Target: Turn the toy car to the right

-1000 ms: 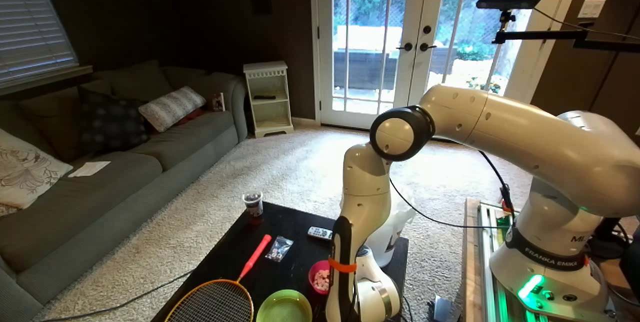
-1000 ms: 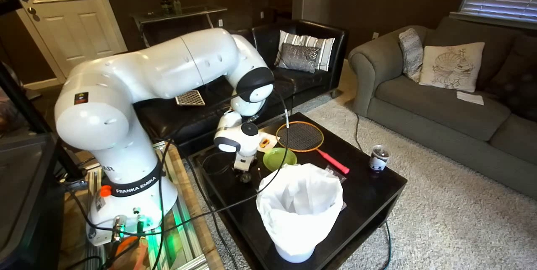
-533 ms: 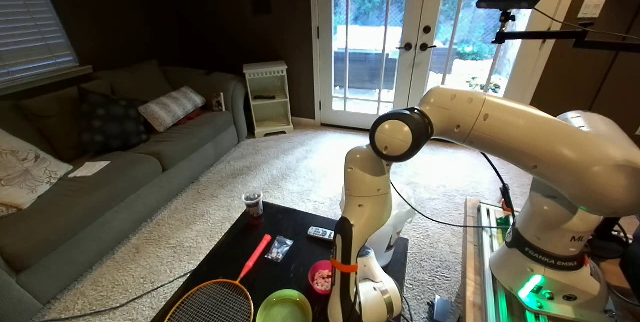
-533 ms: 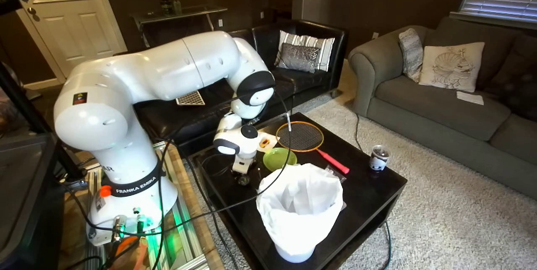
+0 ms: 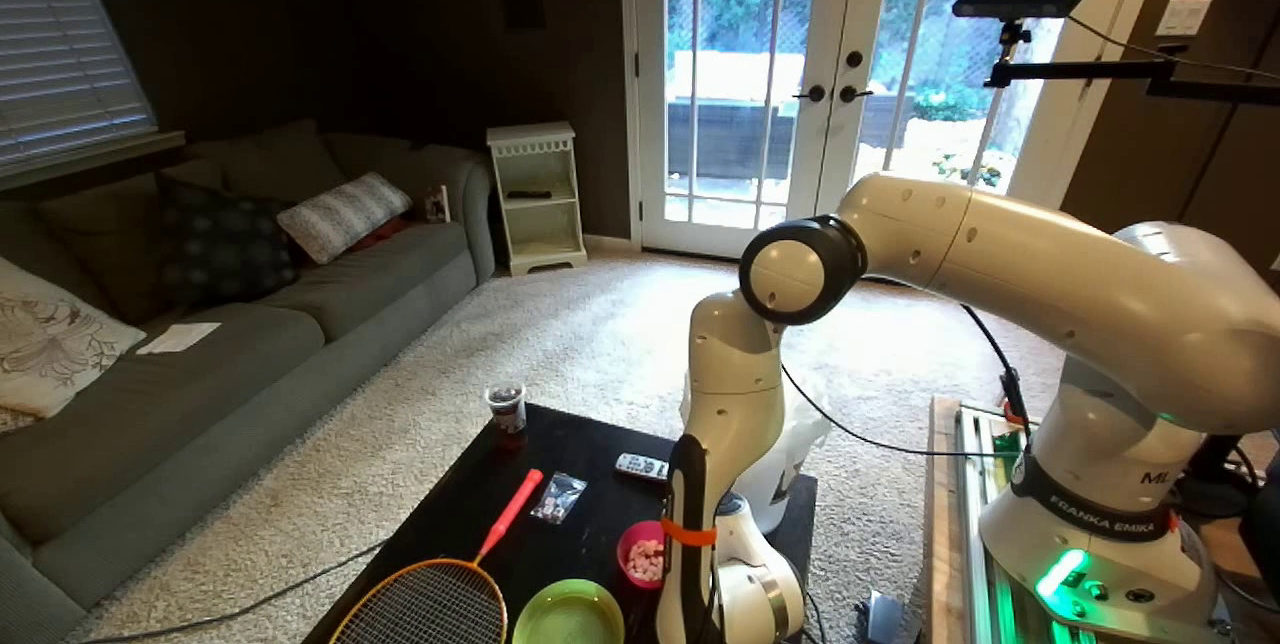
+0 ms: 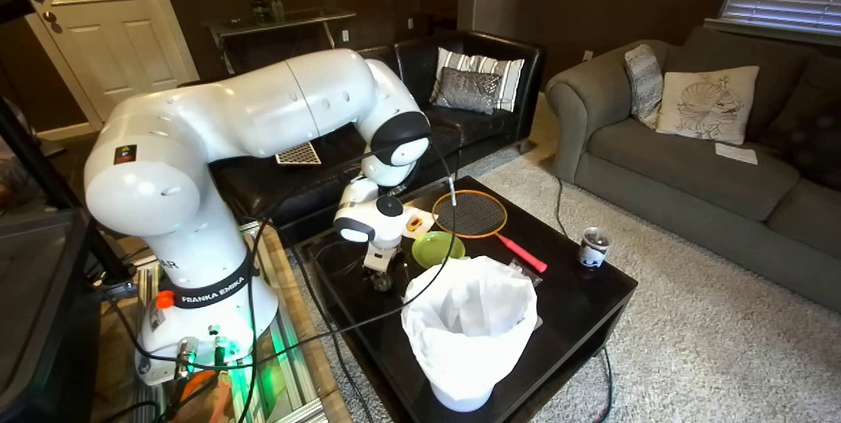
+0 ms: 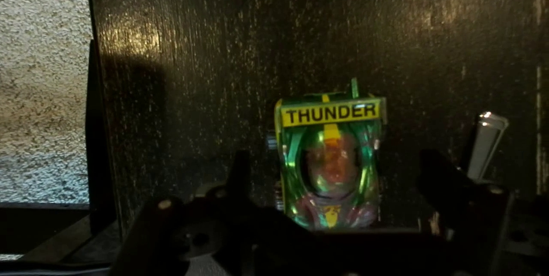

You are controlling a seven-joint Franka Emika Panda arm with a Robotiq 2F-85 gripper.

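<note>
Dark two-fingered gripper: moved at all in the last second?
Yes, slightly. In an exterior view the dark two-fingered gripper sits a little lower in the picture than a second ago, judged against the shallow round green dish, which stayed put.

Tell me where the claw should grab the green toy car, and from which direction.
Probably by its two long sides, from above: the green toy car stands top up, and in the wrist view looks narrower than the gap of the open claw.
</note>
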